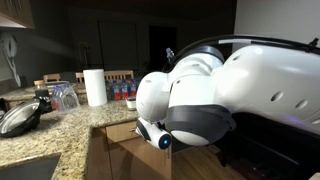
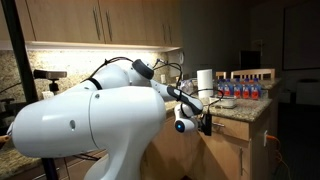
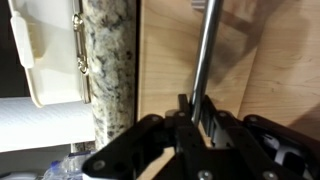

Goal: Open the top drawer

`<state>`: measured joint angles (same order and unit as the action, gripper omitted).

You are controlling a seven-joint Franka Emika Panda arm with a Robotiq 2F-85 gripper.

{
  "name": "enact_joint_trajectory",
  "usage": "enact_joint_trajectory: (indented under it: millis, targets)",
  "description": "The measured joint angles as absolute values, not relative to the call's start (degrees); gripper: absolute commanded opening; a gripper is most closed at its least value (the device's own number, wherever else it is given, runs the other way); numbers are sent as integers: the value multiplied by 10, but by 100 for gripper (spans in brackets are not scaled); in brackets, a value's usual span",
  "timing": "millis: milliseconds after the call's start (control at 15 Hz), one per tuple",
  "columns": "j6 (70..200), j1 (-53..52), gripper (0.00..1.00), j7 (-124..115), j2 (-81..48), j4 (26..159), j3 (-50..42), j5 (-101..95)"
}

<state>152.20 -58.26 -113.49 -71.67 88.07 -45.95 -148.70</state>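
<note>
Glossy white rounded shells of the arm [image 1: 262, 82], banded by dark grey joints, fill the frame's right; black cables [image 1: 195, 46] arc above; a matte black gripper [image 3: 197, 108] sits at lower centre.

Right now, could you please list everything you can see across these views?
white paper towel roll: one, white, upright on the speckled granite counter.
small bottles: a row, red and blue, beside the roll.
round dark pan: one, black, on the counter.
light-wood top drawer: one, tan, under the counter edge.
silver bar handle: one, silver, on the drawer front.
robot arm: one, white, beside the counter.
gripper: one, black, fingers astride the handle; grip unclear.
</note>
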Motion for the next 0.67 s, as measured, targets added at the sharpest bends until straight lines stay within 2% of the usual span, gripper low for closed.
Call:
enact_joint_trajectory:
  millis: [333,667]
  targets:
    - [1503,-613,9,-1166,-709,920,-467,-1487]
    - [1497,-678,8,-1182,-665,1022,-474,-1487]
